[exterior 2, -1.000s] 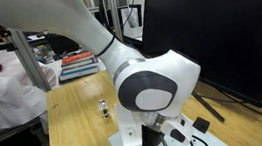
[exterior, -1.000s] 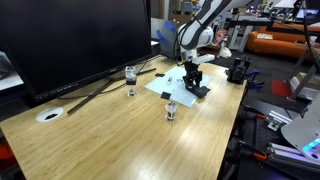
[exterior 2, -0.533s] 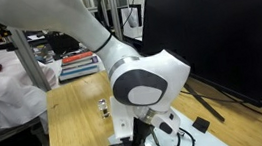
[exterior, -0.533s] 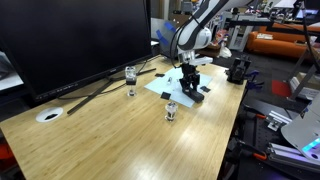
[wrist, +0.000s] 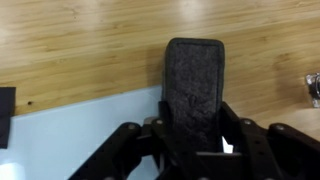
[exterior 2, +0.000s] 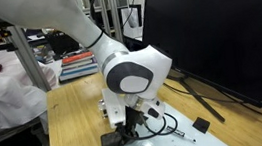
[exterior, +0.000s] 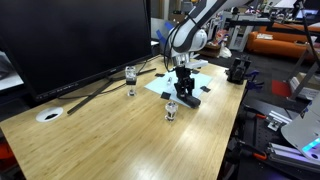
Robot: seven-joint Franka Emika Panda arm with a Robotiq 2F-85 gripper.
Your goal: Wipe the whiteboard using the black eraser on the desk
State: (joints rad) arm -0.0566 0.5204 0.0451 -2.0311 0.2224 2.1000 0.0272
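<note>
**Q:** Eraser first: where is the black eraser (wrist: 193,75)?

**R:** It is clamped in the hand (wrist: 193,130), with one finger on each long side. In the wrist view it points lengthwise away from the camera.

**Q:** How does the arm stand?

**R:** In an exterior view the arm (exterior 2: 131,75) bends over from above. The hand is low and points down at the tabletop (exterior 2: 68,131).

**Q:** And where is that against the whiteboard?

**R:** It is right at the edge of the whiteboard (wrist: 80,140). The eraser's near half lies over the pale sheet and its far half over bare wood. I cannot tell whether it presses on the surface.

**Q:** Is anything close by?

**R:** A glass jar (exterior: 171,111) stands on the wood near the hand. A black tab (wrist: 5,110) sits at the sheet's edge.
</note>
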